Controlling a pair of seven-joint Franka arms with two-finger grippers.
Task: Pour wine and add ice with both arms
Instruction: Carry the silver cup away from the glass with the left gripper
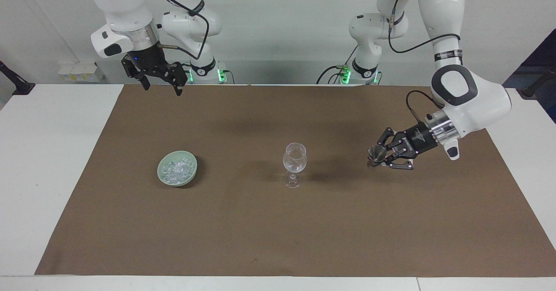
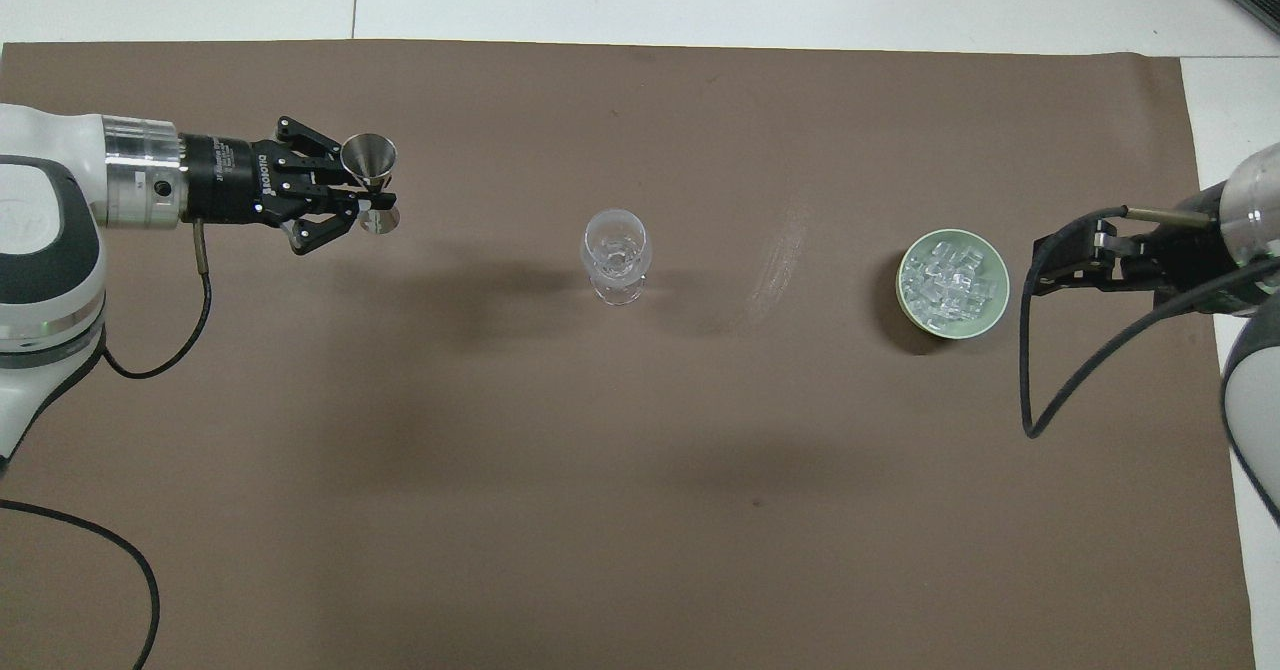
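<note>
A clear wine glass [image 1: 294,163] [image 2: 615,255] stands upright mid-mat; no wine shows in it. My left gripper [image 1: 378,156] [image 2: 372,198] is shut on a steel double-cone jigger [image 1: 376,155] [image 2: 371,168], held above the mat toward the left arm's end of the table, well apart from the glass. The ice [image 1: 176,170] [image 2: 950,277] fills a pale green bowl [image 1: 163,180] [image 2: 990,322] toward the right arm's end. My right gripper [image 1: 160,84] [image 2: 1040,265] hangs open, high over the mat's edge by the robots and empty; it waits.
A brown mat [image 1: 278,230] [image 2: 640,510] covers most of the white table [image 1: 52,160]. A pale smear [image 2: 780,260] marks the mat between glass and bowl. Black cables [image 2: 1060,390] trail from both arms.
</note>
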